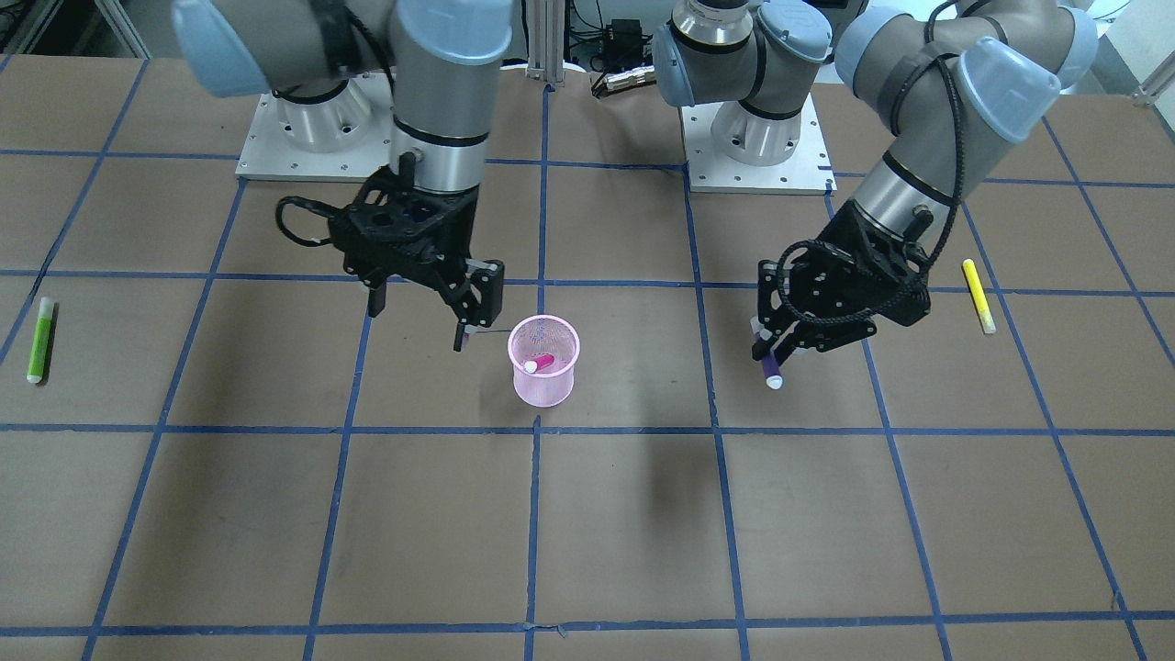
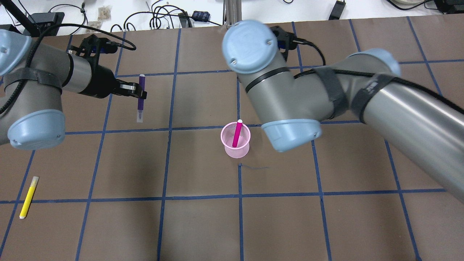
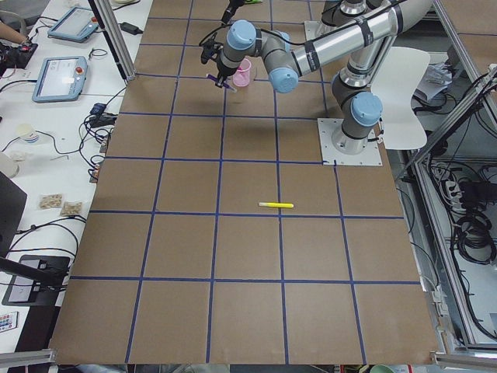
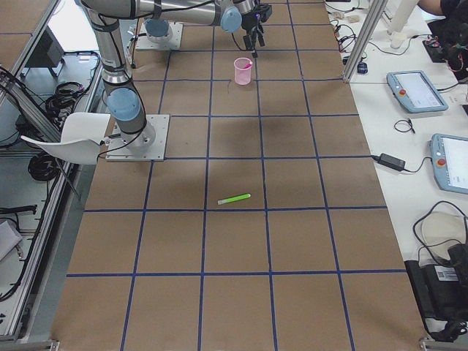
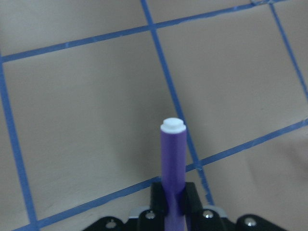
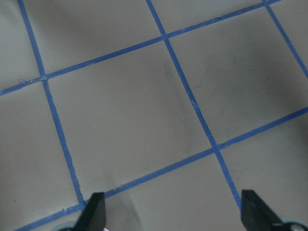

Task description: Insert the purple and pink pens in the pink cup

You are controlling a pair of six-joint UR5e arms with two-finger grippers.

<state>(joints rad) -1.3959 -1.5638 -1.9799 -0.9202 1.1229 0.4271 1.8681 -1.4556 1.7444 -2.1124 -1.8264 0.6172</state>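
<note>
The pink mesh cup (image 1: 543,375) stands upright mid-table and also shows in the overhead view (image 2: 235,146). The pink pen (image 2: 237,134) leans inside it, white cap up. My left gripper (image 1: 776,353) is shut on the purple pen (image 1: 767,364) and holds it off the table, well to the cup's side. The left wrist view shows the purple pen (image 5: 173,159) clamped between the jaws, white end pointing away. My right gripper (image 1: 418,317) is open and empty just beside the cup; its fingertips (image 6: 94,214) stand wide apart over bare table.
A yellow pen (image 1: 979,296) lies beyond my left arm near the table's side. A green pen (image 1: 40,340) lies near the opposite side. Blue tape lines grid the brown table (image 1: 587,532). My right arm hides its own gripper in the overhead view.
</note>
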